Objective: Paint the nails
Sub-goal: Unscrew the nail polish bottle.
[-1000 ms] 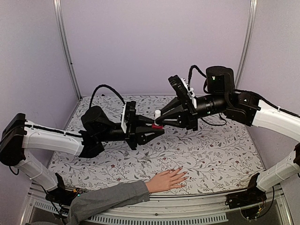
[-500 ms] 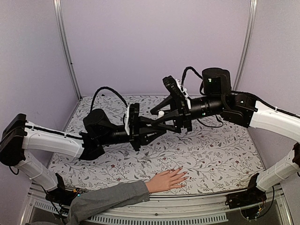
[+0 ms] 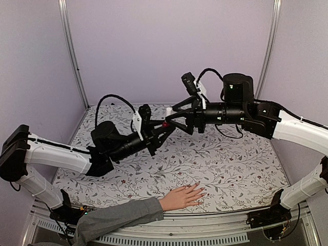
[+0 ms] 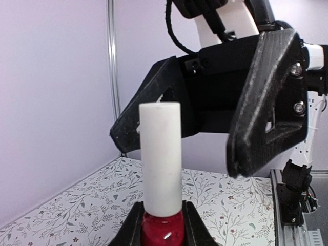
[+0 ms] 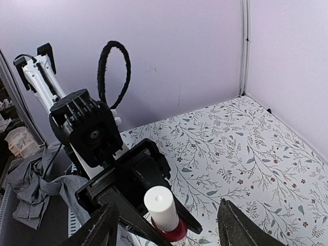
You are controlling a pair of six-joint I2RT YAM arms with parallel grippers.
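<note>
Both wrists have turned since the earlier view. The left gripper (image 3: 160,128) clamps the red bottle (image 4: 163,229) by its body, holding it steady so the white cap (image 4: 161,154) stands free. The right gripper (image 5: 169,225) is spread wide on either side of that cap, probably to unscrew it. The cap is on and the contents are unseen. The nails (image 3: 201,191) rest on the hand (image 3: 182,197) at the table's (image 3: 230,164) near edge, well apart from both grippers.
</note>
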